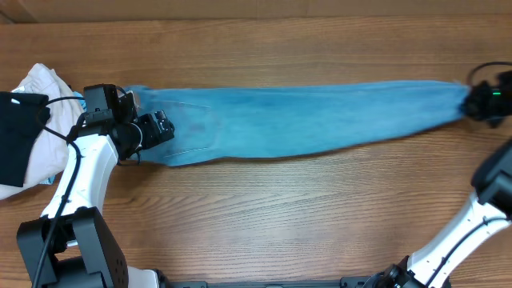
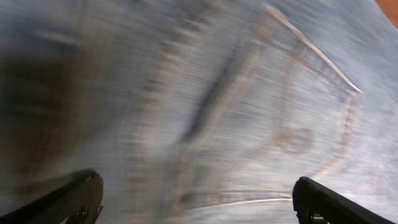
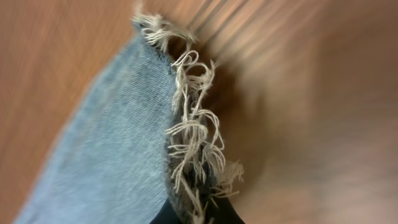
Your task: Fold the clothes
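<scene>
Light-blue denim jeans (image 1: 304, 116) lie stretched along the brown wooden table (image 1: 256, 216), legs stacked (one fold seems done); cross folds remain. The left gripper (image 2: 196, 190) is spread over the pocket (image 2: 298, 124); the right gripper (image 1: 482, 101) pinches the frayed hem (image 3: 193, 137).

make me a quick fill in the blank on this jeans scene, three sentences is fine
1. The jeans lie stretched out on a ___ table.
2. The right tool grips the ___ hem at the leg end.
3. The left tool is open over the stitched back ___ of the jeans.

Missing words: wooden; frayed; pocket
</scene>
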You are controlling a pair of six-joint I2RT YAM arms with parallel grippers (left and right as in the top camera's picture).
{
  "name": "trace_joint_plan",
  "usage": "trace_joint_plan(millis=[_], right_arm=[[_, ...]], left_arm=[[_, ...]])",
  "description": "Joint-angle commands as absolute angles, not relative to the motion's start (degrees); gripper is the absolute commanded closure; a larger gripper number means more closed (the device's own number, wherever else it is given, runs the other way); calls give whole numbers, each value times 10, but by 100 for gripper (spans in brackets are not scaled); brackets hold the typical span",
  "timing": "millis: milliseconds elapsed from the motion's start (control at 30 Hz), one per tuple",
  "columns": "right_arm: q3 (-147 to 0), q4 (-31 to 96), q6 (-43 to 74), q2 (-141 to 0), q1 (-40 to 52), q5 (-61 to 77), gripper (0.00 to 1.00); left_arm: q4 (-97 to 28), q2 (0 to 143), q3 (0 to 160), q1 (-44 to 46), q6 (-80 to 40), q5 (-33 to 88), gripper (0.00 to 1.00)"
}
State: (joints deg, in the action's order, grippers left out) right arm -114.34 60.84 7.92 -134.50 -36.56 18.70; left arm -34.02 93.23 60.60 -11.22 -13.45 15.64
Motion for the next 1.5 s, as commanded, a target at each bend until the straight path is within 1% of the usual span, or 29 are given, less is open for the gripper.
trace_joint_plan(millis=[0, 100, 233, 433, 633, 800, 967, 1133, 1467], right_arm=[[-1153, 608, 92, -1217, -396, 131, 96], [-1153, 617, 84, -1176, -380, 144, 96], [-1153, 654, 55, -1140, -324, 150, 96], [-1152, 728, 39, -1130, -184, 133, 96], [-1152, 767, 50, -1131, -30, 120, 96], [-1151, 790, 67, -1132, 68, 119, 96], [-1151, 803, 93, -1153, 140, 101, 96], [-1151, 798, 108, -1176, 185, 101, 96], [-1151, 801, 110, -1196, 221, 109, 96]], left_arm=[[-335, 916, 620, -110, -144, 189, 0], [-337, 916, 620, -108, -144, 193, 0], [-346, 916, 620, -108, -144, 194, 0], [-357, 916, 620, -108, -143, 193, 0], [-358, 916, 620, -108, -143, 193, 0], [-358, 916, 620, -108, -143, 193, 0], [-358, 916, 620, -108, -143, 193, 0], [-362, 916, 620, -108, -143, 193, 0], [-365, 916, 620, -108, -143, 193, 0]])
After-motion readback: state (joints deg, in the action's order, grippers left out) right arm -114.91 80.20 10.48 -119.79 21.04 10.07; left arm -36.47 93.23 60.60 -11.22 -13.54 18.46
